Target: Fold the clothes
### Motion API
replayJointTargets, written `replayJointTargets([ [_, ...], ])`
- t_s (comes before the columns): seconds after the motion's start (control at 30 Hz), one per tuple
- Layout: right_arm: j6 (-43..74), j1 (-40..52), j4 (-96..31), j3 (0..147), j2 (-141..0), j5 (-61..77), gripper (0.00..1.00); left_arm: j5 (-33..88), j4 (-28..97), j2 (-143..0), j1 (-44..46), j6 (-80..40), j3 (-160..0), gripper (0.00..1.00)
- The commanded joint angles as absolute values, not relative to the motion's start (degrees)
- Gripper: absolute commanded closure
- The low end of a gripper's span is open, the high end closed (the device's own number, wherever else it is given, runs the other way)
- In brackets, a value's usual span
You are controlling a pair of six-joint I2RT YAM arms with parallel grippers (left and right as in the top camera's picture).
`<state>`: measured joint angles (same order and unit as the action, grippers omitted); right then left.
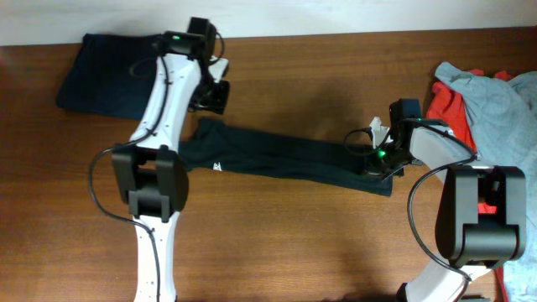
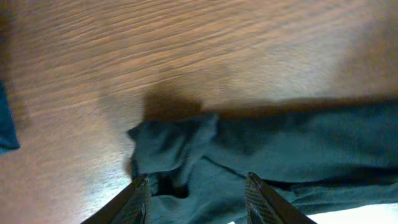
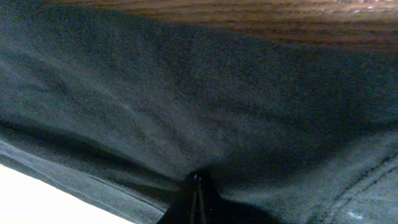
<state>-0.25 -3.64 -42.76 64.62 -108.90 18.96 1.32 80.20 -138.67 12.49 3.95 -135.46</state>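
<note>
Left jaws: standing part-open over the bunched left end of the black T-shirt, clamping nothing.
Right jaws: closing fully on the shirt's right end, pinching the cloth.
T-shirt position: lying stretched in a long strip across the surface, between both arms.
Markings: a small white mark is showing near the left end; unreadable.
Overhead and left wrist views: a folded navy garment is lying far left; overhead view only: a red garment and a pale grey-blue garment are lying heaped at the right edge.
</note>
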Motion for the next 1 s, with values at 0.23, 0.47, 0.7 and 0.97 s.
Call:
replayJointTargets([
  [0.23,-0.4,-3.3,-43.2,62.3,-110.0,14.3,0.96,-7.0,81.3,-141.2,15.5,7.8,-135.8,0.58],
  [0.47,-0.4,-3.3,-43.2,62.3,-110.0,14.3,0.96,-6.9,81.1,-144.3,15.7,7.8,-135.8,0.63],
  [0.7,-0.4,-3.3,-43.2,62.3,-110.0,14.3,0.96,-6.9,79.9,-144.8,15.7,7.4,-135.8,0.64],
  [0.97,-0.4,-3.3,-43.0,62.3,-110.0,14.3,0.96,-7.0,79.5,-148.2,15.7,6.7,-135.8,0.64],
])
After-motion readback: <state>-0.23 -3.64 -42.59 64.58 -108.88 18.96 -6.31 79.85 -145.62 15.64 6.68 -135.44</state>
